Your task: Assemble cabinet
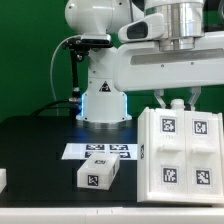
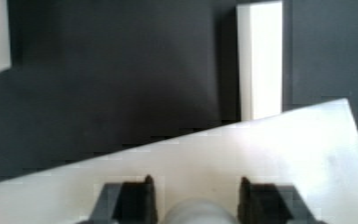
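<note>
The cabinet is a large white box with square tags on its front face, standing at the exterior view's right on the black table. My gripper comes down on its far top edge. In the wrist view the two dark fingers stand either side of a rounded white part of the cabinet, which fills the gap between them. My gripper is shut on that part. The cabinet's inside is hidden.
A small white tagged block lies left of the cabinet, in front of the marker board. Another white piece shows at the exterior view's left edge. The robot base stands behind. A long white bar appears in the wrist view.
</note>
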You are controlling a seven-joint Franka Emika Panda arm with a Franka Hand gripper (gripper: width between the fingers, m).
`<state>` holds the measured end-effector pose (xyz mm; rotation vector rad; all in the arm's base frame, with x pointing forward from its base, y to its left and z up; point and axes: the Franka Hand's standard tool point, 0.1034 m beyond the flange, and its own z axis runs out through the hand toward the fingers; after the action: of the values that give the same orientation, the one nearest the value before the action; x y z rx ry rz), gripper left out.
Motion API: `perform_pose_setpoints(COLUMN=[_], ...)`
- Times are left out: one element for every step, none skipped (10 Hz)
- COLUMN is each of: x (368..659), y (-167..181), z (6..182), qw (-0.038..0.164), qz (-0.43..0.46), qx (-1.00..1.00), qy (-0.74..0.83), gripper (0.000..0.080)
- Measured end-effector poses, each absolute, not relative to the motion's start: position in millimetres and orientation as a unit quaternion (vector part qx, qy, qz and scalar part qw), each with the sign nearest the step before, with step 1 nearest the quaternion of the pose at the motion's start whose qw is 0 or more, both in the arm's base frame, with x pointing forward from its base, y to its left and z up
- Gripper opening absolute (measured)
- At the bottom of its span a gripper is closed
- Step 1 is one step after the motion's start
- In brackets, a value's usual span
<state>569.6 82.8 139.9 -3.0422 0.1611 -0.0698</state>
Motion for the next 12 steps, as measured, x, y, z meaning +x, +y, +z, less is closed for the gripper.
perform_pose_setpoints(x=[575.0, 574.3, 574.1, 576.0, 576.8, 576.2, 568.1, 543.0, 530.2, 532.9, 532.5, 528.3], y=[77.0, 77.6, 77.6, 78.2, 81.1, 83.0, 85.8, 85.7, 85.3, 85.2, 85.9, 88.8], z=[136.0, 135.2, 135.6, 137.2, 138.4, 139.3, 135.6, 123.0, 116.5, 117.9, 119.2, 125.1], qw=[0.045, 0.046, 0.048, 0.048, 0.047, 0.047, 0.046, 0.042, 0.040, 0.040, 0.041, 0.044], qz=[-0.015, 0.009, 0.033, 0.042, 0.053, 0.053, 0.020, -0.014, -0.020, -0.021, -0.019, -0.007], qx=[-0.998, -0.997, -0.996, -0.995, -0.994, -0.993, -0.995, -0.995, -0.995, -0.995, -0.995, -0.995], qy=[0.048, 0.062, 0.073, 0.080, 0.086, 0.090, 0.089, 0.086, 0.084, 0.084, 0.087, 0.090], gripper=[0.0220, 0.0220, 0.0220, 0.0220, 0.0220, 0.0220, 0.0220, 0.0220, 0.0220, 0.0220, 0.0220, 0.0220])
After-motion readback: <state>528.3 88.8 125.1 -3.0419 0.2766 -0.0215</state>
